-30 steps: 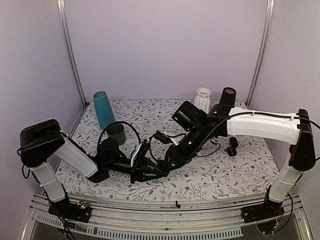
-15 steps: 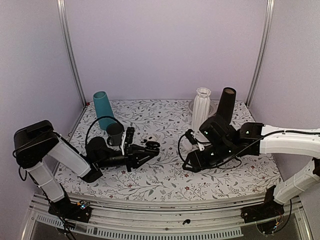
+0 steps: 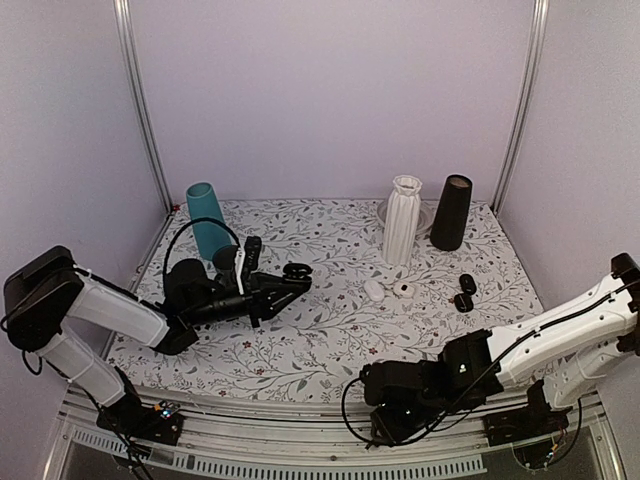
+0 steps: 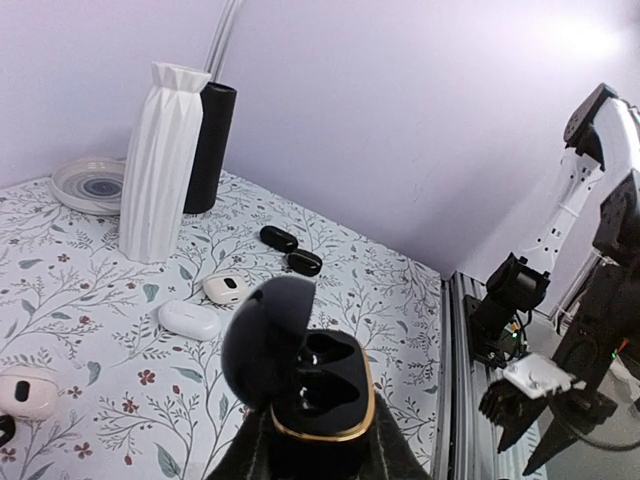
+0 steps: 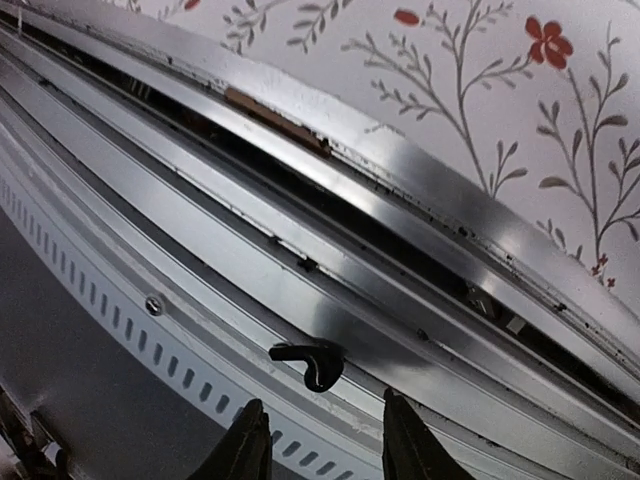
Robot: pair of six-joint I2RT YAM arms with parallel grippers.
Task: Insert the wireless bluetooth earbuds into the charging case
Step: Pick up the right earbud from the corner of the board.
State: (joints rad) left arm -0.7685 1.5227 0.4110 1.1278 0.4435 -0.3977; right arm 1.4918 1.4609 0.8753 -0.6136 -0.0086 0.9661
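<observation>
My left gripper point(image 3: 283, 290) is shut on the glossy black charging case point(image 3: 297, 272), held above the table's left middle with its lid open. In the left wrist view the case point(image 4: 325, 385) shows a gold rim and two dark wells, gripped low by my left gripper point(image 4: 310, 455). Two black oval pieces lie on the table at the right, also in the left wrist view point(image 4: 278, 238). My right gripper point(image 3: 385, 428) is low over the near metal rail. In the right wrist view it point(image 5: 322, 440) is open and empty, just short of a small black hooked piece point(image 5: 312, 362).
A teal cup point(image 3: 207, 218) and grey mug point(image 3: 232, 262) stand at the back left. A white ribbed vase point(image 3: 402, 218), a black cone point(image 3: 451, 212) and a plate point(image 4: 92, 182) stand at the back right. Two white pebble pieces point(image 3: 374, 290) point(image 3: 403, 288) lie mid-table. The slotted rail point(image 5: 200, 300) borders the near edge.
My right arm has swung from the table's middle down to the near rail. My left gripper has drawn back to the left with the case, which now shows its lid open.
</observation>
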